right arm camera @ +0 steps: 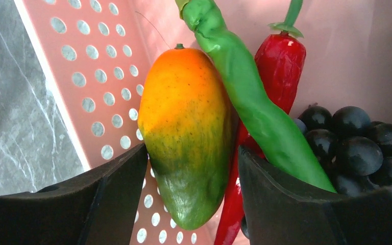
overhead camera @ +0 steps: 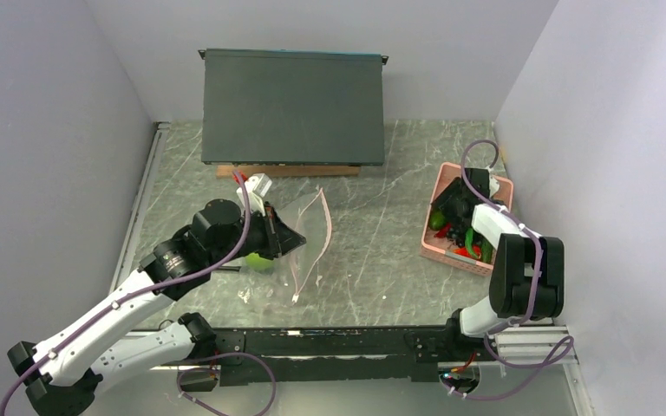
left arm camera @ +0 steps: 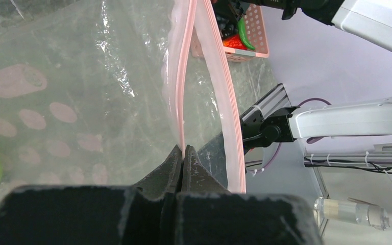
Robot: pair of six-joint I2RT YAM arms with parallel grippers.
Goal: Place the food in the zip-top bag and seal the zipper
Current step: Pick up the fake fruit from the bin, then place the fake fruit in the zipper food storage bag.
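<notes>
The zip-top bag (overhead camera: 305, 238) hangs partly lifted left of the middle of the tabletop (overhead camera: 381, 217), its mouth toward the right edge. The left gripper (overhead camera: 279, 234) has its jaws pressed together on the zipper (left arm camera: 177, 102), pinching one pink strip. A lime-green fruit (overhead camera: 260, 261) shows through the clear plastic. By the right edge, the right gripper (right arm camera: 191, 153) reaches into the pink basket (right arm camera: 87, 76). Its fingers are spread wide on either side of the orange-yellow piece (right arm camera: 184, 117), which lies beside a green pepper (right arm camera: 245, 97), a red chili (right arm camera: 280, 66) and dark grapes (right arm camera: 357, 143).
</notes>
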